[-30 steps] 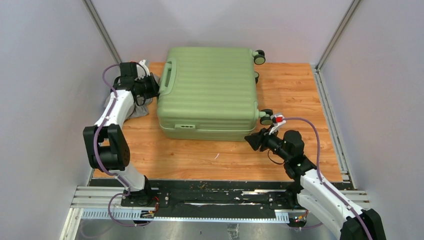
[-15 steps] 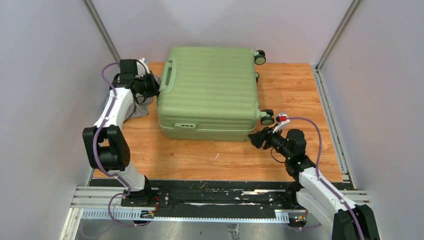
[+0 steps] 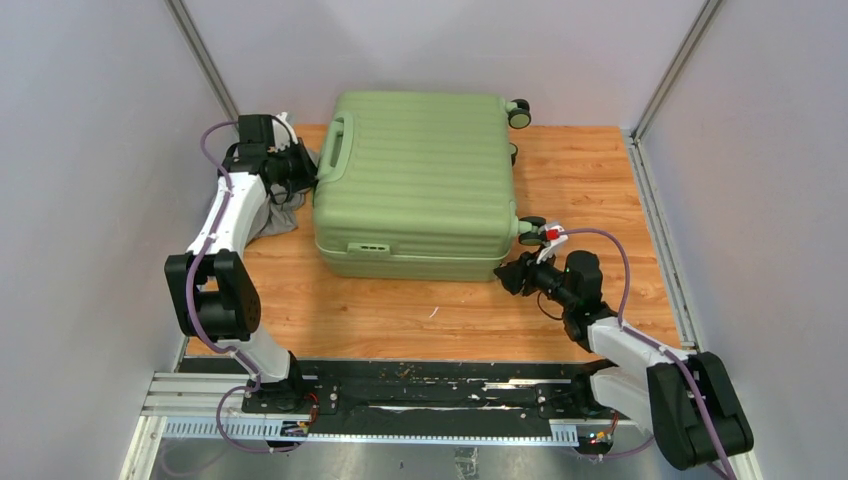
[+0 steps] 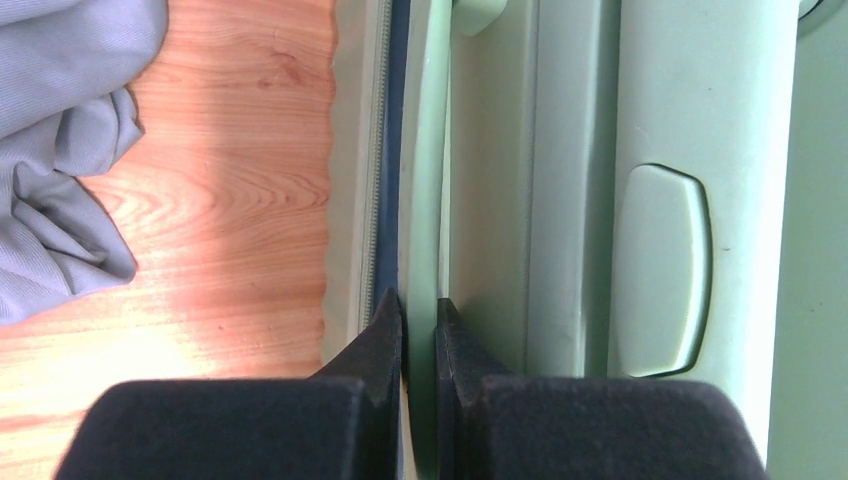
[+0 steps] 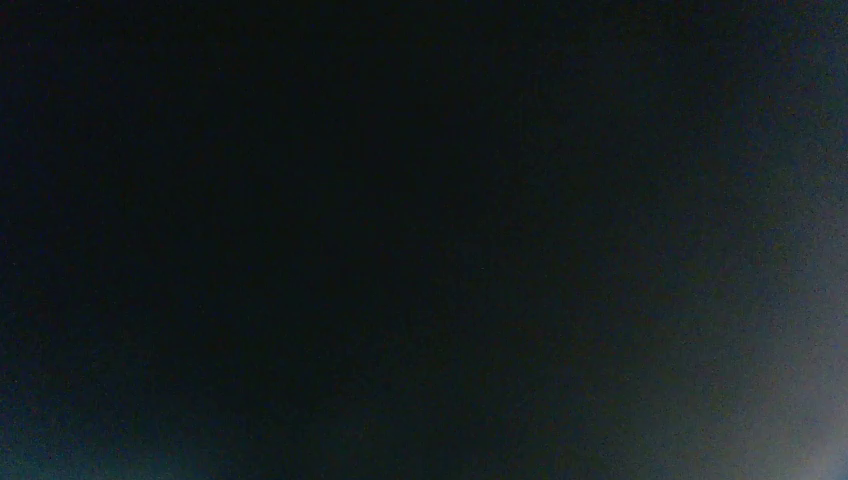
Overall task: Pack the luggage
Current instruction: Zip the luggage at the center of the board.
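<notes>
Luggage [image 3: 415, 180] lies closed on table [image 3: 400, 310], barely moved vs a sec ago. Left gripper [image 4: 418, 318] stays pinched on its lid rim. Right gripper [image 3: 510, 274] has moved in to the near-right corner; its own view is black, so can't tell jaw state. Probably working the lid open.

One luggage [image 3: 415, 175] (green, ribbed) and one grey cloth [image 4: 60, 150].

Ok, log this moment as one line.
luggage: lid down, flat | left jaws: pinched on its left rim | right jaws: at near-right corner, state unclear | grey cloth: left of luggage
</notes>
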`<state>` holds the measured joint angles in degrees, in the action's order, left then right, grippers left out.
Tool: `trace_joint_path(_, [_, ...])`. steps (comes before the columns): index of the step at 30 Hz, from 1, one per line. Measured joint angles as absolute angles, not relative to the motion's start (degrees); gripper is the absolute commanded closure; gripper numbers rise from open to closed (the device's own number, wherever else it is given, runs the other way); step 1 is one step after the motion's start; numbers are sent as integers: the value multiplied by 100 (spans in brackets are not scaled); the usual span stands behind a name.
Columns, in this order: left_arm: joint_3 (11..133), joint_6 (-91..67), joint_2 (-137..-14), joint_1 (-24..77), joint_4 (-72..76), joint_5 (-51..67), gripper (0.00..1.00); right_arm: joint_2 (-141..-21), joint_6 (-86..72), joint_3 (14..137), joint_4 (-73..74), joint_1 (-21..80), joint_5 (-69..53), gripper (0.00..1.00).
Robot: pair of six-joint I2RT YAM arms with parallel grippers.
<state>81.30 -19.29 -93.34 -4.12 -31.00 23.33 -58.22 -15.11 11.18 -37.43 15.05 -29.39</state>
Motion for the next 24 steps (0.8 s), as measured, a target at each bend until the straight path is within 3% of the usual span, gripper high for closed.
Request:
trace_joint_path(13, [8241,-1931,-9404,-405,-3181,2305,100,-6005,-1262,1052,-4058,1494,-2755,72])
trace_joint_path(24, [8241,-1953,-9404,-392,-3179,2270,100,-6114,-1269,1052,-4237,1525,-2740,59])
